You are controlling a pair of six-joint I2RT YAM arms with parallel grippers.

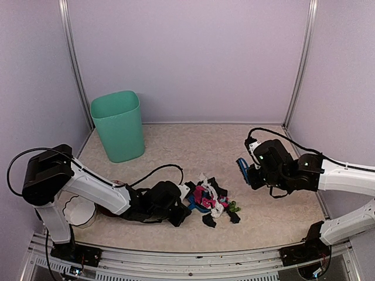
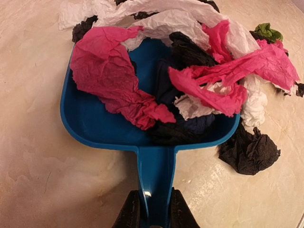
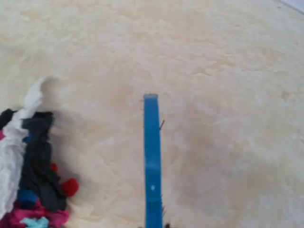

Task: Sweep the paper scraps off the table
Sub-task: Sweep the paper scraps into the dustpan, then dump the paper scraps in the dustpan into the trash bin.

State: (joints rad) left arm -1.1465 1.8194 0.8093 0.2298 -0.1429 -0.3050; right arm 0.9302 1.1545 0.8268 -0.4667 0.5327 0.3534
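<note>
left gripper (image 2: 153,216) pinches the one blue plastic dustpan (image 2: 95,118) by its handle; crumpled paper scraps (image 2: 114,80), too tangled to count, heap in and beyond it; right of it, right gripper (image 1: 251,171) clamps one blue hand brush (image 3: 152,156).

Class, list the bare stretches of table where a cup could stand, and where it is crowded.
Bare: the table between the green bin and the brush, at the back; the front right. Crowded: the centre, where paper scraps pile over the dustpan.

The paper scraps (image 1: 214,199) lie heaped at the front middle of the table (image 1: 193,146), some inside the dustpan (image 2: 95,118) at the heap's left, others spilling past it. The brush (image 1: 241,168) is right of the heap, apart from it. The bin (image 1: 119,126) stands at the rear left.
</note>
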